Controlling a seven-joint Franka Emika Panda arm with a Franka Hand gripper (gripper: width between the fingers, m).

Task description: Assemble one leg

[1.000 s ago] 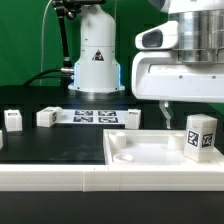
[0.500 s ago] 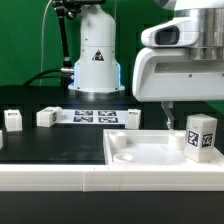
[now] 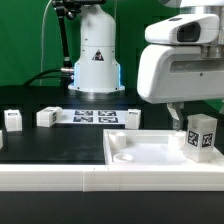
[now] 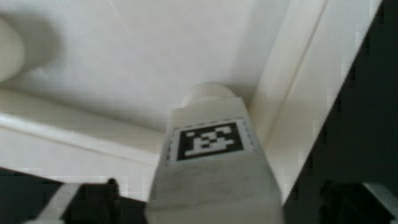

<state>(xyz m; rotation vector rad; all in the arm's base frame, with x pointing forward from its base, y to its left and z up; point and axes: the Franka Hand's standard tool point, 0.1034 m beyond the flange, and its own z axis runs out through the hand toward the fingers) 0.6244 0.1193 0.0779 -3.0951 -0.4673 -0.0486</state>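
Note:
The leg (image 3: 201, 135), a small white block with black-and-white tags, stands upright in the near right corner of the large white panel (image 3: 140, 152). My gripper (image 3: 192, 120) hangs over it, open, with one finger (image 3: 173, 116) showing just left of the leg's top. In the wrist view the leg (image 4: 214, 150) rises between my two dark fingers (image 4: 86, 205), with a narrow gap on each side. My gripper (image 4: 217, 212) straddles it without touching. The panel's raised rim (image 4: 294, 60) runs beside the leg.
Three more white tagged legs lie on the black table behind the panel: one at the far left (image 3: 12, 119), one beside it (image 3: 47, 117), one near the middle (image 3: 130, 118). The marker board (image 3: 92, 116) lies between them. The arm's base (image 3: 95, 55) stands behind.
My gripper has turned, nearly on the spot. The leg has stayed in place.

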